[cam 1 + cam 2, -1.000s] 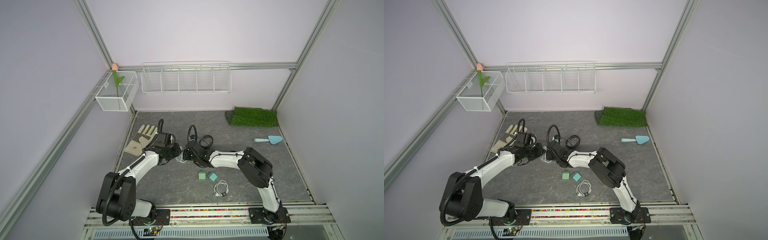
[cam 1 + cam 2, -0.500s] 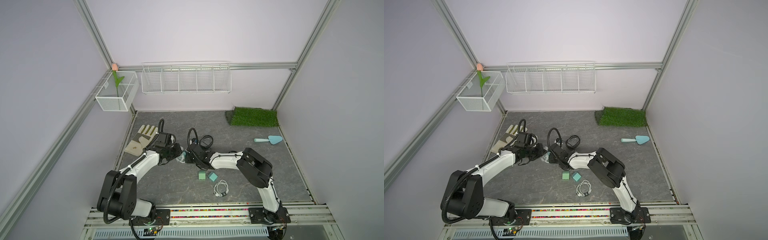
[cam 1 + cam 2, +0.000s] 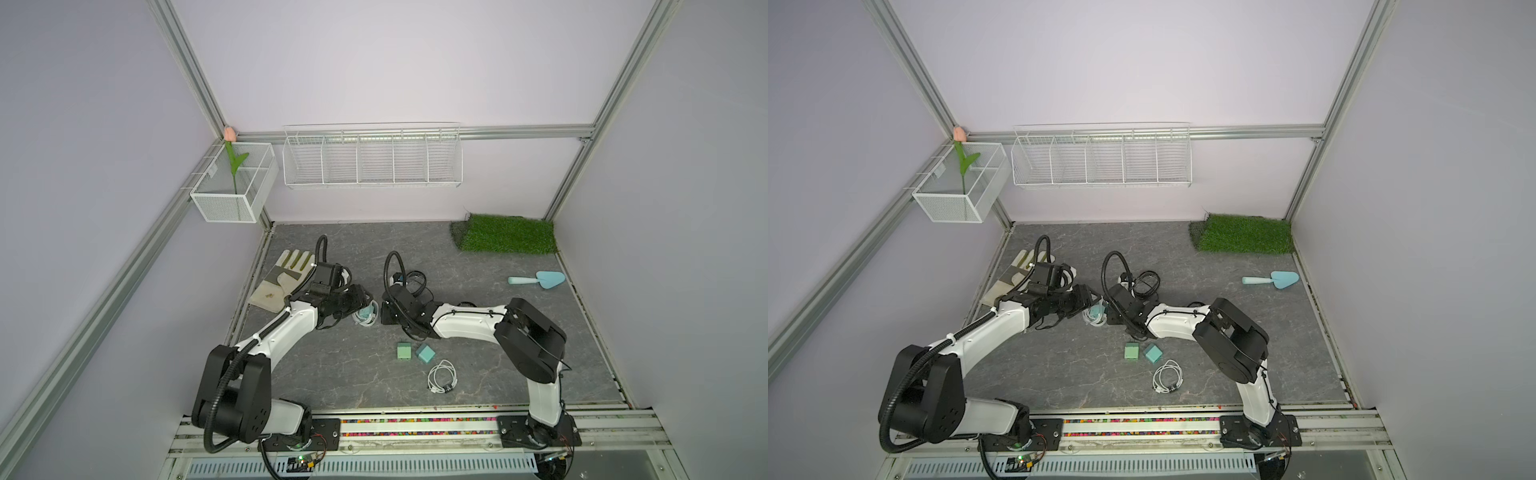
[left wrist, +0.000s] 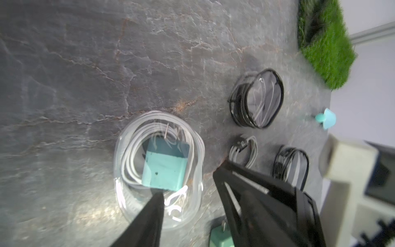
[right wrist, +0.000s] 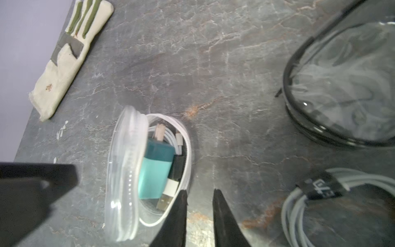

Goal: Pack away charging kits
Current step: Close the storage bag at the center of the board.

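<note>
One charging kit sits inside the clear round case (image 3: pixel 365 318), which lies on the grey table (image 3: pixel 332 374) between the two arms. In the right wrist view a teal charger block (image 5: pixel 156 171) lies in the middle of the case, and a white cable (image 5: pixel 168 133) is coiled around it. The lid (image 5: pixel 128 160) stands tilted up on one side, so the case is not closed. The left gripper (image 4: pixel 192 179) has its jaws spread wide and holds nothing; one finger hangs over the rim of the case. The right gripper (image 5: pixel 198 191) has its jaws only a little apart, with bare table between them, just beside the rim. Two more blocks, a mint charger block (image 3: pixel 403 351) and a second teal block (image 3: pixel 425 353), lie near a loose cable coil (image 3: pixel 442 376), closer to the robot's base. I judge the blocks to be light, hard and smooth, so a grip across two flat sides is best, away from the metal pins. The loose coil looks soft and springy; I would pinch it at its dark band (image 3: pixel 446 388), otherwise the loops can open. The thin plastic lid probably flexes and slips, so it needs gentle pressure near the rim.
</note>
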Controlling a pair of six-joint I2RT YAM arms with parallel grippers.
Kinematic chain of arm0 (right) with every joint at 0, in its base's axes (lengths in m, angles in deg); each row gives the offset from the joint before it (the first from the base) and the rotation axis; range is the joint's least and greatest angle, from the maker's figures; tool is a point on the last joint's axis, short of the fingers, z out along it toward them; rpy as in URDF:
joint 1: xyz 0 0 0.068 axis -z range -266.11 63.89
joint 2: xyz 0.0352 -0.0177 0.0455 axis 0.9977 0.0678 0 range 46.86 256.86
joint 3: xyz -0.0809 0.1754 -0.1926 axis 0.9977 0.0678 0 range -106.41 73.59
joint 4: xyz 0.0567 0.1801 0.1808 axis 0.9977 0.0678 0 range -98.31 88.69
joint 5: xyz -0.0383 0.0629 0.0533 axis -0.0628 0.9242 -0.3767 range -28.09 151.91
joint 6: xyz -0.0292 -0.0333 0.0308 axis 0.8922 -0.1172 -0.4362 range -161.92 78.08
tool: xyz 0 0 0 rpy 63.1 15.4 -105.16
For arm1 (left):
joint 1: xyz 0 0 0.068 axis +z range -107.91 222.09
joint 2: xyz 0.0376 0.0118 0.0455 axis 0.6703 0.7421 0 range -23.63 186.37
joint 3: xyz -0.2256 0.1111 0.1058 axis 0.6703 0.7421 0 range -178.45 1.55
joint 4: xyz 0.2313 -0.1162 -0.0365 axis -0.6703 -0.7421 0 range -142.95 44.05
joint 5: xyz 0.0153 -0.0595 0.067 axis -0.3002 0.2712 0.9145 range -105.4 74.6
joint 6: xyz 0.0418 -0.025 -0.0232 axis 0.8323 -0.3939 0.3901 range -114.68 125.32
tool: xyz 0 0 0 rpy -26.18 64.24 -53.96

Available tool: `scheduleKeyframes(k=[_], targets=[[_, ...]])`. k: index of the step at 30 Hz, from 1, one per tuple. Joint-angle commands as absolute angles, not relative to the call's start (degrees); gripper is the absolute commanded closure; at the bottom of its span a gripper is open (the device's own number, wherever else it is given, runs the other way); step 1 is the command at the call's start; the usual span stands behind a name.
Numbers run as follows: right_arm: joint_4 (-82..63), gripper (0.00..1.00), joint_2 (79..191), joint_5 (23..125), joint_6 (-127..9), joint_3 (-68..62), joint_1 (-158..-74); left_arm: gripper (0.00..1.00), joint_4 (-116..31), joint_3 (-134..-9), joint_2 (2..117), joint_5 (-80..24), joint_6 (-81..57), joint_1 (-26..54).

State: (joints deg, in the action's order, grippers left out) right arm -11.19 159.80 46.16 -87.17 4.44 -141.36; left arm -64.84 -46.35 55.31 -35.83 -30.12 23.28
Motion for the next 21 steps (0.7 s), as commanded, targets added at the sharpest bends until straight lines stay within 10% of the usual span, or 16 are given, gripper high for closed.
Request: scheduleKeyframes(k=[1,8,21], targets=[[-13.7,0.66,158.0,45.4,-87.3,6.6,-141.1,0.32,-65.1,-45.6,49.4,-33.4,-30.5,23.2],[-22.6,0.38,157.3,51.2,-89.5,9.0,-139.7,0.26,-68.6,-38.4,38.5,-15.0,-35.7,25.4],[-31.3,0.12,159.0,57.3,-94.2,9.9,-139.6,0.38,-60.5,-39.8,52.5,-22.5,-33.6,26.3]])
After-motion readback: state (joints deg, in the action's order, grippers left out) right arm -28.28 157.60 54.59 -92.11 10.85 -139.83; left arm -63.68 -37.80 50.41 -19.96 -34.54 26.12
